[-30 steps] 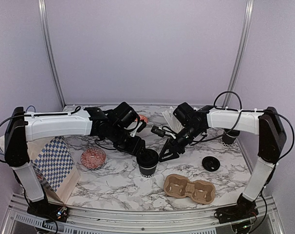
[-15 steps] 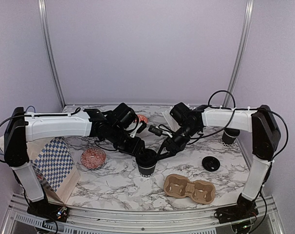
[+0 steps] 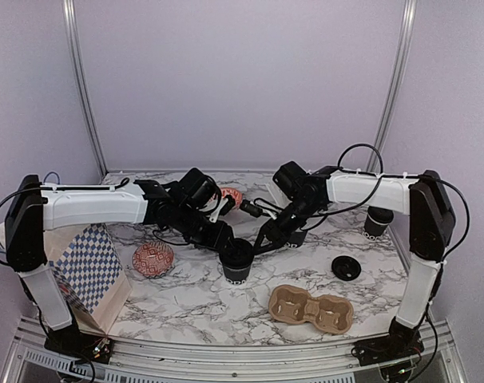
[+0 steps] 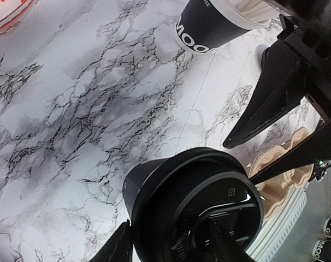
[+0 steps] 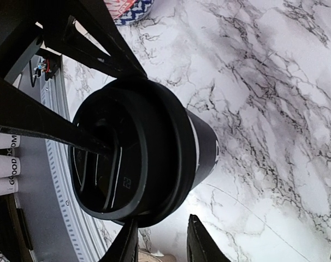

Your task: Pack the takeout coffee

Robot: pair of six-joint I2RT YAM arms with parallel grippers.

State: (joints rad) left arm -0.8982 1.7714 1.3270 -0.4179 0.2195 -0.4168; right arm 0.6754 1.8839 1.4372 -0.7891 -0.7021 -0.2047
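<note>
Dead centre of the top view, the lidded cup (image 3: 236,271) stands upright on the marble bench (image 3: 186,307), long axis vertical, black lid (image 3: 236,252) on top, and both arms meet over it. The left arm (image 3: 90,206) reaches in from the upper left and the right arm (image 3: 370,191) from the upper right. So the cup sits squarely between the two sets of jaws: just below and right of the left jaws, just below and left of the right jaws. Left looks the nearer. The right wrist view shows one left finger (image 5: 56,132) lying across the lid's top and the other (image 5: 111,52) outside the rim. The left jaws are part-way apart, astride that rim; whether they pinch it I cannot tell. The right jaws are narrowly apart with nothing between them, one fingertip (image 5: 130,240) at the lid's edge. The left wrist view adds what the top view hides: the right fingers (image 4: 269,98) slant in beside the cup, not around it. The carrier tray (image 3: 310,309) sits lower right, well apart; my guess is the lid gets seated first
</note>
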